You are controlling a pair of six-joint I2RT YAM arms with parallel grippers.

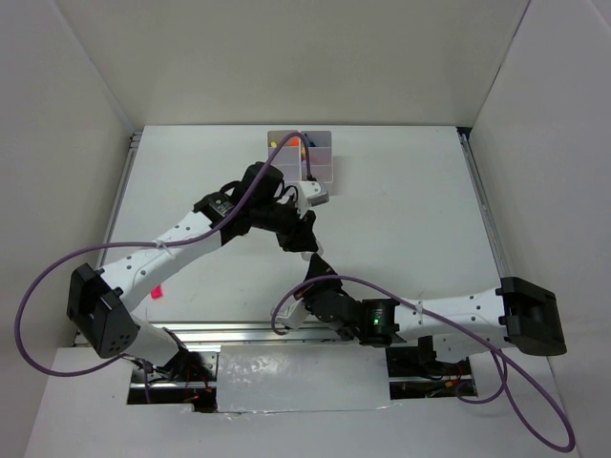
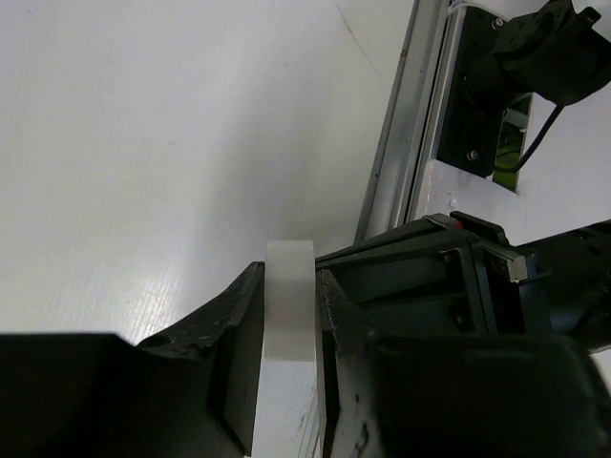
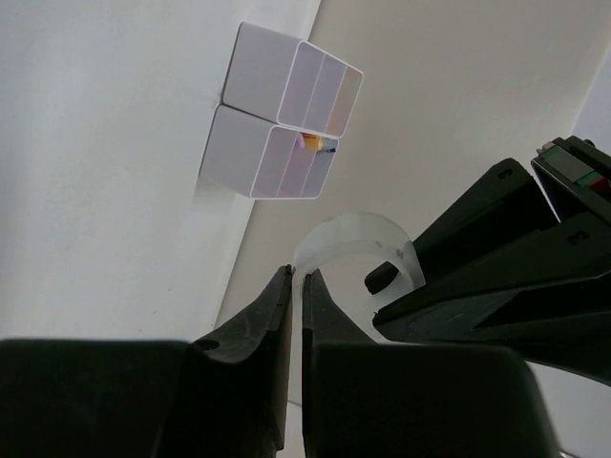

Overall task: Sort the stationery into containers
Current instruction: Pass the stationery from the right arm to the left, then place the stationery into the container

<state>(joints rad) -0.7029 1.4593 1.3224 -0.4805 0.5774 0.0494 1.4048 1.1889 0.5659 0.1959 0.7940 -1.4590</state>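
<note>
a robotics lab cell (plain white walls (image 1: 305,57), aluminium-railed table (image 1: 401,219)).

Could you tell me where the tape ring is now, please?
In the left wrist view the tape ring stands between the left gripper's fingers, mid-table, with the right gripper at its rim.
</note>
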